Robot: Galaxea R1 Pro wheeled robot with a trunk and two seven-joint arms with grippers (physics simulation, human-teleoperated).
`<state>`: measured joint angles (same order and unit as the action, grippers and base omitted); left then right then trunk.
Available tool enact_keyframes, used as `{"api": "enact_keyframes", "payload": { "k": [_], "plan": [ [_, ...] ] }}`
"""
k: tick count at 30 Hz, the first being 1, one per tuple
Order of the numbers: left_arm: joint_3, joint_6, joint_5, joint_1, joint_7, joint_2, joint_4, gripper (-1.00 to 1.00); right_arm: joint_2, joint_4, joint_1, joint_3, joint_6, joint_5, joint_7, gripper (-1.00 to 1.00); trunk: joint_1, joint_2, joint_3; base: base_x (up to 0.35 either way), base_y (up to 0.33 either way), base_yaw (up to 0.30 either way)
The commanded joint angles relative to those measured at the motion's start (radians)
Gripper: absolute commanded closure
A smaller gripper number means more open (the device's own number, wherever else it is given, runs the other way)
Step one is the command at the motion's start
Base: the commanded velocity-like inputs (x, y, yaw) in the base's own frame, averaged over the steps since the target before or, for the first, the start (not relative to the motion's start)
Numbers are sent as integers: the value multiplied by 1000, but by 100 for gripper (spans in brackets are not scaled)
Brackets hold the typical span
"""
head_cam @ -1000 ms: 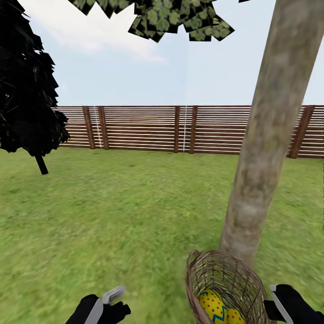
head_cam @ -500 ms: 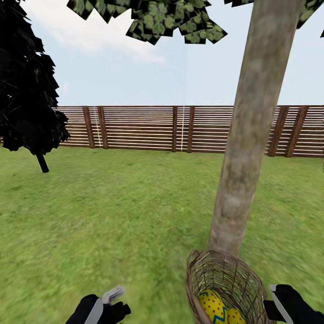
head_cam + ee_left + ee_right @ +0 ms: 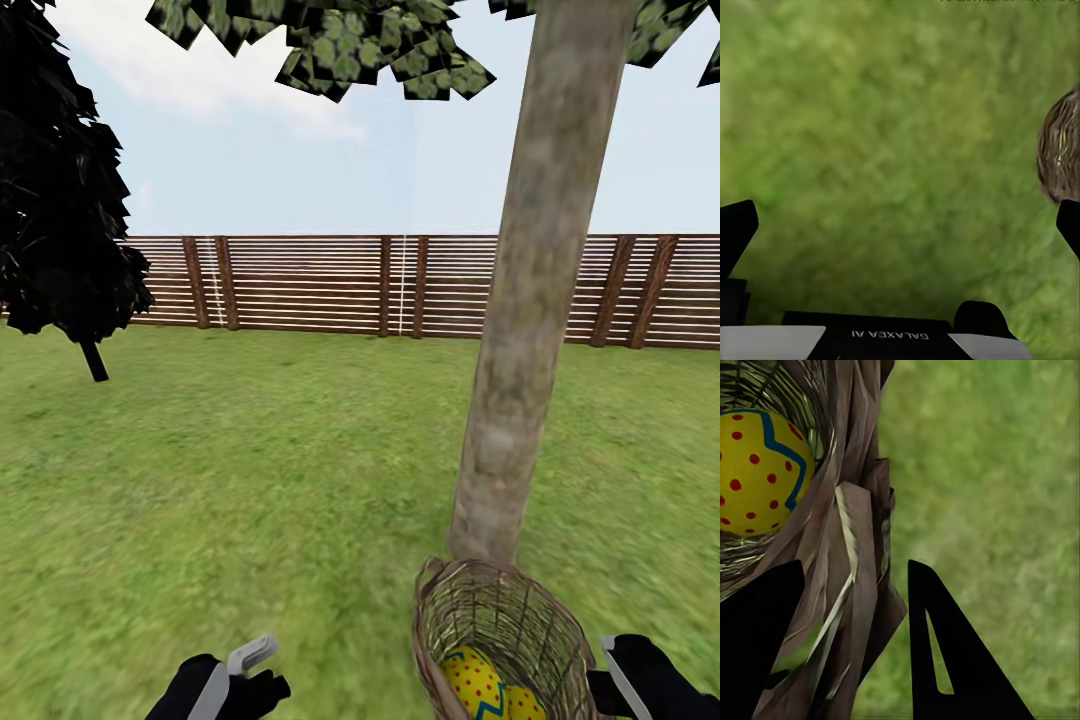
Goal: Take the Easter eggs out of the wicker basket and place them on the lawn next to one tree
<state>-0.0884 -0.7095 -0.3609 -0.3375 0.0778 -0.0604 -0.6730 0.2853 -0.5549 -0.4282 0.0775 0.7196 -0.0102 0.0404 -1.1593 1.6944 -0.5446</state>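
Note:
The wicker basket (image 3: 500, 630) hangs low at the right, right in front of the foot of the tree (image 3: 525, 330) with the pale mottled trunk. Two yellow Easter eggs (image 3: 472, 680) with red dots lie in its bottom; the right wrist view has one Easter egg (image 3: 757, 465) inside the weave. My right gripper (image 3: 606, 668) (image 3: 855, 564) is shut on the basket's rim, with the wicker wall (image 3: 859, 585) between its fingers. My left gripper (image 3: 256, 668) (image 3: 900, 225) is open over the lawn (image 3: 250, 480), holding nothing, and the basket's edge (image 3: 1061, 150) lies beside it.
A dark columnar tree (image 3: 60, 200) stands at the far left. A wooden slat fence (image 3: 320, 285) closes the lawn at the back. Open grass stretches left of the trunk and between the two trees.
The whole view has shifted: the pale trunk now stands further left and slightly farther away. Basket and both grippers keep their places in the picture, so the basket travels with me.

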Motion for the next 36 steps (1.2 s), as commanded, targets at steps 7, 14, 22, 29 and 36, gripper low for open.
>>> {"api": "enact_keyframes", "payload": {
  "k": [7, 14, 22, 29, 36],
  "plan": [
    [-4, -5, -10, -1, 8, -1, -1, -100, 0, 0, -1, 1, 3, -4, 1, 100, 0, 1, -1, 0, 0, 0],
    [-2, 7, -10, 0, 4, 17, -9, -100, 34, 36, -1, -8, -21, 5, -4, 100, 0, 1, -1, 0, 0, 0],
    [-2, 7, -9, 0, 4, 13, -8, -100, 55, 70, -1, -8, -29, 24, -2, 100, 0, 1, -1, 0, 0, 0],
    [-2, 7, -4, 0, 8, 13, -8, -100, 54, 70, -1, -8, -29, 6, -2, 100, -15, 29, -14, 0, 0, 0],
    [-2, 7, -4, 0, 11, 11, -8, -100, 54, 70, -1, -8, -31, 4, -2, 100, -42, 78, -36, 0, 0, 0]
  ]
}}
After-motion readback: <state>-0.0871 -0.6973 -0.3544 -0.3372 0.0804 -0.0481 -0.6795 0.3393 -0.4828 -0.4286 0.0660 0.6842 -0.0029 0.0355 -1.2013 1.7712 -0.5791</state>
